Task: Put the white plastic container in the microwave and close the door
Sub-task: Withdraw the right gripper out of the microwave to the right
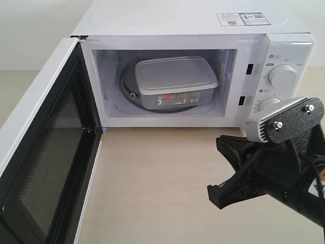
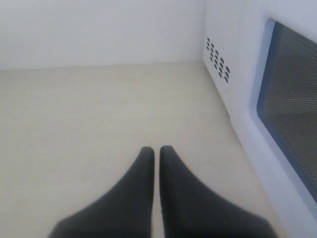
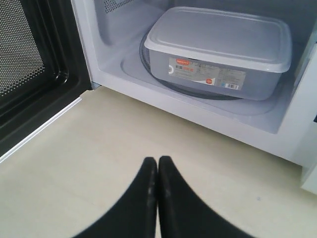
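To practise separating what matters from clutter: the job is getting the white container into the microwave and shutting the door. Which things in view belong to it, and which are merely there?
Belong to the job: white plastic container, already inside; microwave; door, open; left gripper; right gripper.
Merely there: stickers on top; dials; table.

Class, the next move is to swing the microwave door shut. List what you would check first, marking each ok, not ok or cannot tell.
1. White plastic container wholly inside the microwave, lid on: ok.
2. Right claw shut, empty, outside the cavity: ok.
3. Left claw shut, on the outer side of the door: ok.
4. Left claw touching the door: not ok, apart.
5. Right arm clear of the door's swing: cannot tell.
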You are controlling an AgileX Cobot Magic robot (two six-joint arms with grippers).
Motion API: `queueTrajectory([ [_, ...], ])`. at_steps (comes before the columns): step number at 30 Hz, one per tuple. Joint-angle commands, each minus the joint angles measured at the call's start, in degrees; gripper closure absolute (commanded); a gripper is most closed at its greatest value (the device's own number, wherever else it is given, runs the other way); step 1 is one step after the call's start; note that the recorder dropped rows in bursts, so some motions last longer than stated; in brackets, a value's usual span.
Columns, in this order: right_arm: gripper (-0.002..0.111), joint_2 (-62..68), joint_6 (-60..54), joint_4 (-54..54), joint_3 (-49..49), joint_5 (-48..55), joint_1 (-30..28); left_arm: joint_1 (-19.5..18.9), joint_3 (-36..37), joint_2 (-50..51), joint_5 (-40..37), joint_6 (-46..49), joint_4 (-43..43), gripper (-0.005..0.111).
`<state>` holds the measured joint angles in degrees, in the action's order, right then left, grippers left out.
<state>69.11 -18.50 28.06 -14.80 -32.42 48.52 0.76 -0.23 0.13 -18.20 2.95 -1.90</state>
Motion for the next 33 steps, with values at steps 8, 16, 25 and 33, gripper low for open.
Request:
queueTrajectory([
  [8, 0.108, -0.5, 0.3, 0.1, 0.2, 0.1, 0.0, -0.1, 0.2, -0.1, 16.8, 0.1, 0.3, 0.102],
  [16, 0.108, -0.5, 0.3, 0.1, 0.2, 0.1, 0.0, -0.1, -2.5, -0.1, 34.6, -15.9, -1.9, 0.102],
  [25, 0.108, -0.5, -0.2, -0.1, 0.2, -1.1, 0.0, -0.1, -22.3, 6.6, 23.4, -14.7, 12.1, 0.102],
  [33, 0.108, -0.5, -0.2, -0.1, 0.2, -1.9, 0.0, -0.1, -28.5, 11.2, 15.6, -14.7, 16.3, 0.102],
])
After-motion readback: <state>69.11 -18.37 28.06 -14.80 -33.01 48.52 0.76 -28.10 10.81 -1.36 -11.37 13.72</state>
